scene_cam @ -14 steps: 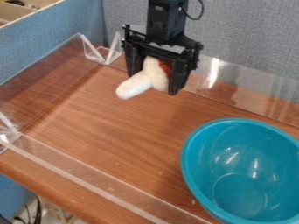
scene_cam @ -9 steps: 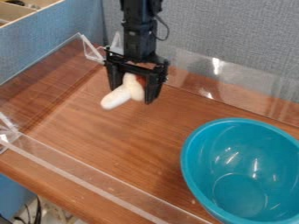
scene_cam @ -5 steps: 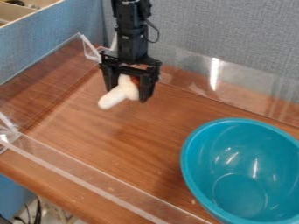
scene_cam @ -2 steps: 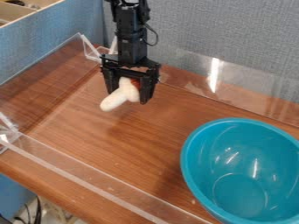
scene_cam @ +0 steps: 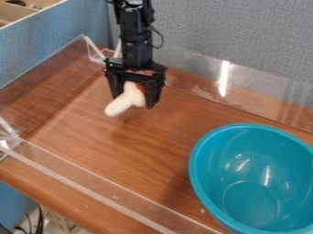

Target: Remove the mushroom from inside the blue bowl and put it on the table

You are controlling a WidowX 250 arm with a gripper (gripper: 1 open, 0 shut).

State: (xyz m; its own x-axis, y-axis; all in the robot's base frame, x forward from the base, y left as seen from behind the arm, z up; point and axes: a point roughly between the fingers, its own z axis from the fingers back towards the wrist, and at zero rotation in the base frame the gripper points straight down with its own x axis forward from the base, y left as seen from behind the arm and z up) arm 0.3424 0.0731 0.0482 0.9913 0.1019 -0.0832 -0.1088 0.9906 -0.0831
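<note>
— What's the setting?

— A brown wood-grain table (scene_cam: 110,155) with low clear acrylic walls (scene_cam: 86,187) along its edges. Behind the far edge stands a grey-blue fabric panel (scene_cam: 239,32), and past the far-left corner a blue partition with a light wooden box (scene_cam: 31,18) on top.

— Any containers?

— One, the blue bowl (scene_cam: 254,175), large and glossy, at the near-right corner. Its inside shows only reflections; nothing lies in it. Its right and lower rim run out of the picture.

— And the mushroom?

— The mushroom (scene_cam: 120,102) is out of the bowl, well apart from it, over the far-left part of the table near the far edge. The gripper (scene_cam: 134,91) hangs from a black arm that comes straight down, and its two dark fingers (scene_cam: 112,84) pinch the cap end, where a red-brown patch shows. The cream stem points down and to the left.

— Is it on the wood?

— The stem tip looks at or just above the surface; I cannot tell if it touches.
</note>
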